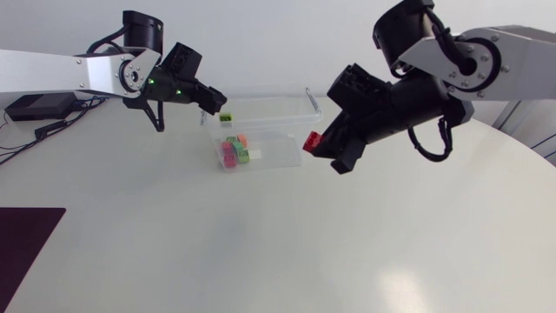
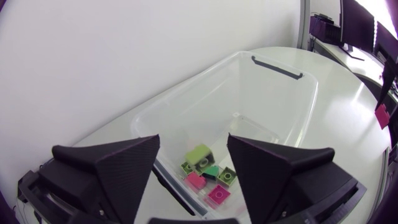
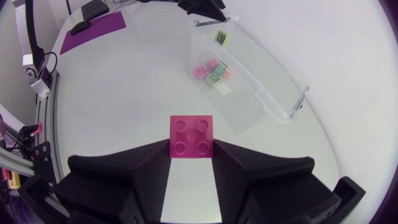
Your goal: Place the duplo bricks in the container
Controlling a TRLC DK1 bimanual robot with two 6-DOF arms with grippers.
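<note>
Container [image 1: 282, 139], clear plastic, sits at the far middle of the table. A cluster of loose bricks [image 1: 234, 153], pink and green among them, lies at its left end. Right gripper [image 3: 191, 147] is clamped on a pink brick [image 3: 191, 134], studs toward the wrist camera, one finger on each side face. In the head view it hangs just beside the container's right end, outside the rim, so the brick is not yet over the opening. Left gripper [image 2: 193, 140] is above the container's left end, fingers wide apart and gripping nothing. A lime brick [image 1: 226, 116] shows just below its tips; I cannot tell whether it is in the air or perched on the rim. Step in hand, as I judge it: carry the pink brick in over the rim and let go. To do it well, lift enough to pass the wall and the black handle [image 2: 277, 67] at that end. Aim for the bare right half of the floor, well away from the left arm. Release low so the brick does not bounce out. Risk: clipping the light container and shoving it.
</note>
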